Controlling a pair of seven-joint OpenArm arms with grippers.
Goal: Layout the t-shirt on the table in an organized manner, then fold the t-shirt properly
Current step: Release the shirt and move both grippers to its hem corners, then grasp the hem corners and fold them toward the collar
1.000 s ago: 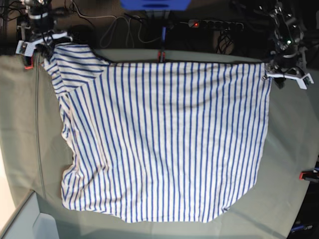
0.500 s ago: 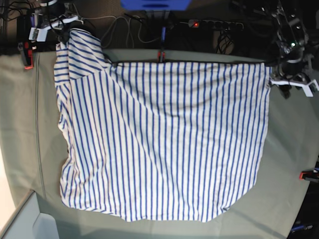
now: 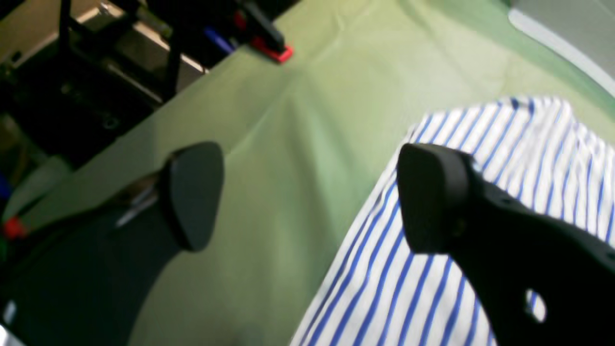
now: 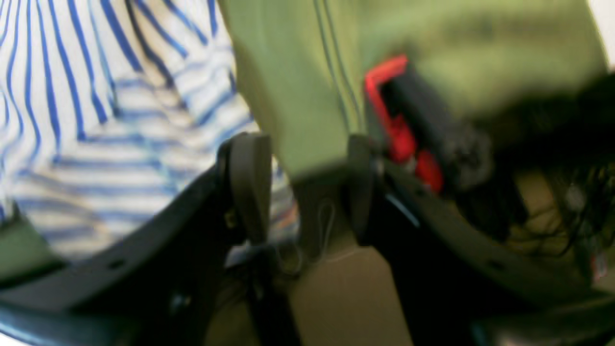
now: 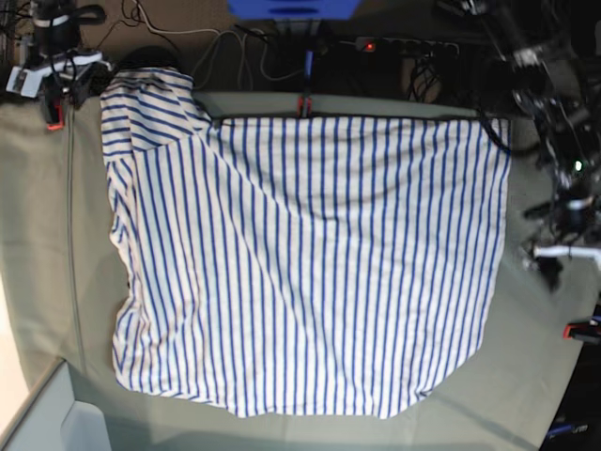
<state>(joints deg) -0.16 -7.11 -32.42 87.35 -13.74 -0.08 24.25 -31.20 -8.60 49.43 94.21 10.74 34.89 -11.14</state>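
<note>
Across the tabletop [image 5: 28, 235] the t-shirt [image 5: 310, 263] lies spread flat. Beside its edge the left gripper [image 3: 307, 197] hovers, fingers [image 3: 192, 192] spread wide, holding nothing. By its corner the right gripper [image 4: 300, 192] stands parted, empty.

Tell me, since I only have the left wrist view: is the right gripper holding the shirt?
Observer: No. In the right wrist view the right gripper is open, with the t-shirt lying beside it.
Operator: Is the shirt spread out?
Observer: Mostly. The base view shows it flat across the table, but the sleeve on the right arm's side seems to poke past the back edge.
Operator: Where is my left gripper relative to the shirt?
Observer: The left gripper hangs over bare table, just off the shirt's side edge.
</note>
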